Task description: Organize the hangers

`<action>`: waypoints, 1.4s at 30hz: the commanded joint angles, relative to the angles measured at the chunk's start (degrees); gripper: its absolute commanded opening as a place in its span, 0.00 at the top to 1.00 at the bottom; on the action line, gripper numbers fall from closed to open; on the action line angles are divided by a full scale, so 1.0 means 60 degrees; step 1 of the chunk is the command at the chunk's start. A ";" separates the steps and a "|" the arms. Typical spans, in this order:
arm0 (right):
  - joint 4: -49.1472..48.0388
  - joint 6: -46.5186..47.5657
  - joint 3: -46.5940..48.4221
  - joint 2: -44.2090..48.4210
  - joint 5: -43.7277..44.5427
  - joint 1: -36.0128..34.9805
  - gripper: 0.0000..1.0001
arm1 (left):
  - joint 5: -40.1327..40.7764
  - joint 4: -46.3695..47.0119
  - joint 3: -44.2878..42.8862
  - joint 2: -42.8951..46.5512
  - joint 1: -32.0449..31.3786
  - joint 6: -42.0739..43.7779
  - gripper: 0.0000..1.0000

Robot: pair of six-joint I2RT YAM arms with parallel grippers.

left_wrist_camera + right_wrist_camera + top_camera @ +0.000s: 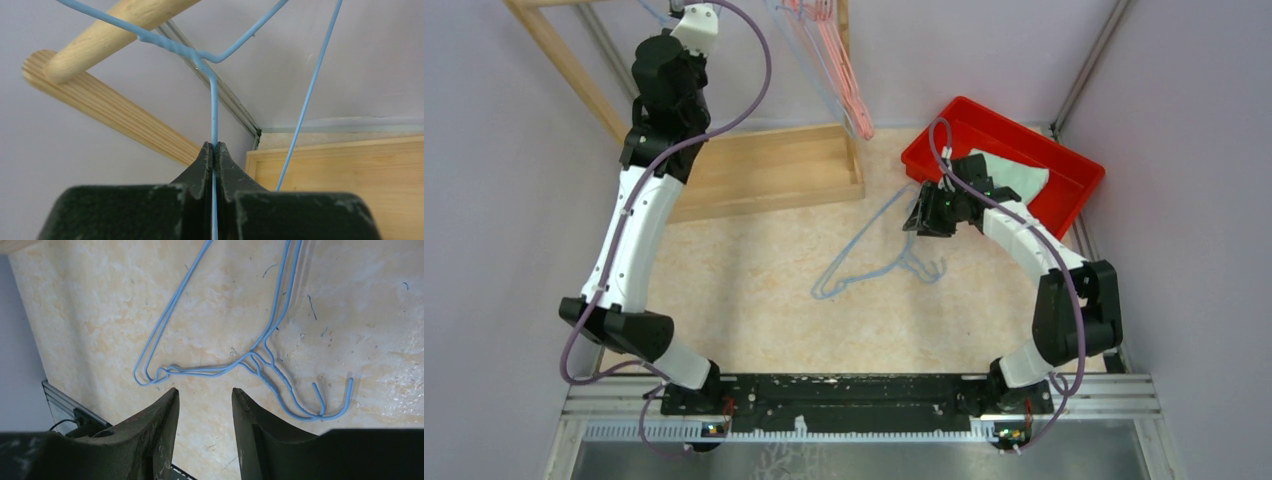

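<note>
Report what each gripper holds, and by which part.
Left gripper: shut on a light blue hanger, pinching the straight wire near its twisted junction. Right gripper: open, holding nothing; blue hangers lie below it.

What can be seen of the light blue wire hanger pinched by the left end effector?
Thin light blue wire hanger, twisted where its two shoulder arms split. The shut left end effector clamps one of these arms. The hook crosses a round wooden rod; contact cannot be told.
</note>
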State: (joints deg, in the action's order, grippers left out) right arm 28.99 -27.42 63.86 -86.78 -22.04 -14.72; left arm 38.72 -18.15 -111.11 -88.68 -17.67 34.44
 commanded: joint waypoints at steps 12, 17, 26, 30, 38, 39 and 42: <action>-0.0189 0.0029 0.0492 -0.0060 0.0079 0.0052 0.57 | -0.1319 -0.0942 -0.1553 -0.1956 0.0279 -0.1050 1.00; -0.0181 0.0044 0.0488 -0.0140 0.0098 0.0067 0.57 | -0.1825 -0.1389 -0.1403 -0.2259 0.0243 -0.1756 1.00; -0.0216 0.0016 0.0461 -0.0370 0.0029 0.0066 0.56 | -0.3146 -0.1222 -0.0899 -0.1402 0.0133 -0.2277 0.70; -0.0248 0.0027 0.0477 -0.0425 -0.0018 0.0066 0.56 | -0.3557 -0.1056 -0.0414 -0.0721 0.0135 -0.2469 0.44; -0.0277 0.0101 0.0311 -0.0399 -0.0077 0.0066 0.55 | -0.4384 -0.1738 -0.0288 0.0310 0.0133 -0.3089 0.13; -0.0269 0.0109 0.0283 -0.0367 -0.0060 0.0077 0.55 | -0.4552 -0.1900 -0.0290 0.0448 0.0133 -0.3245 0.08; -0.0216 0.0182 0.0185 -0.0248 0.0102 0.0066 0.54 | -0.5284 -0.2402 -0.0243 0.0923 0.0133 -0.3945 0.00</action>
State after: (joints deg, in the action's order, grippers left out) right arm 29.17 -27.42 64.60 -89.43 -21.93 -14.70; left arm 13.54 -28.51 -112.44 -86.94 -16.67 16.25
